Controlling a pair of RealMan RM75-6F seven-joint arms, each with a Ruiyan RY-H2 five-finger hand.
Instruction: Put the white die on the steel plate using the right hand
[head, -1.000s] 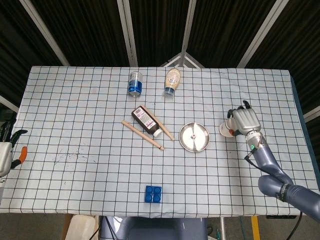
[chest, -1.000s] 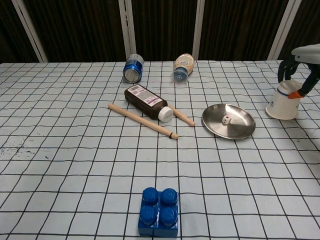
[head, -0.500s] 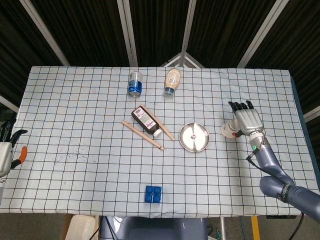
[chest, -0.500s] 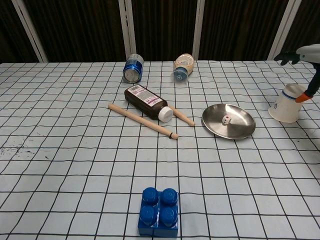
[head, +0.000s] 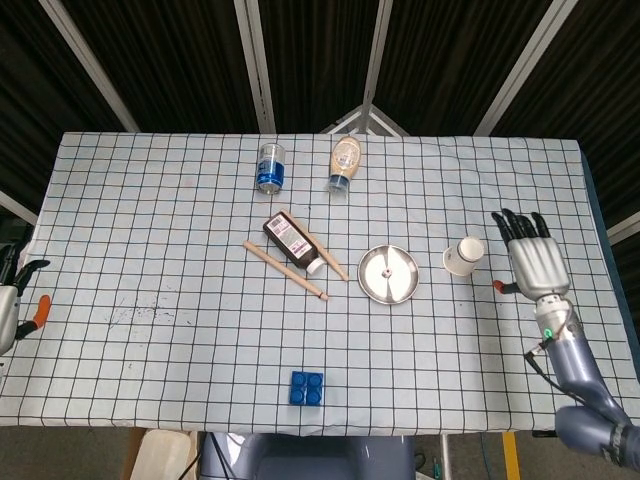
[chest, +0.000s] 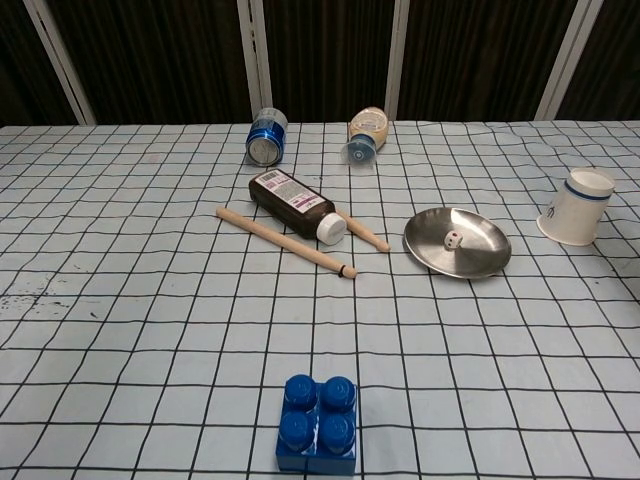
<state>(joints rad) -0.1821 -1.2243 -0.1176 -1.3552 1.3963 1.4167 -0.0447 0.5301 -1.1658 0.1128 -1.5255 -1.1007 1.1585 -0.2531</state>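
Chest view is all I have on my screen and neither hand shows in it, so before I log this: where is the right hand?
Observer: The right hand is over the table's right side, beyond the paper cup and apart from it, fingers spread, holding nothing.
Operator: And the left hand?
Observer: Only a sliver of the left hand shows at the head view's left edge, off the table; its thumb and fingers stand apart.
Operator: Is the die clear of the rim?
Observer: From above, the white die sits near the middle of the steel plate.
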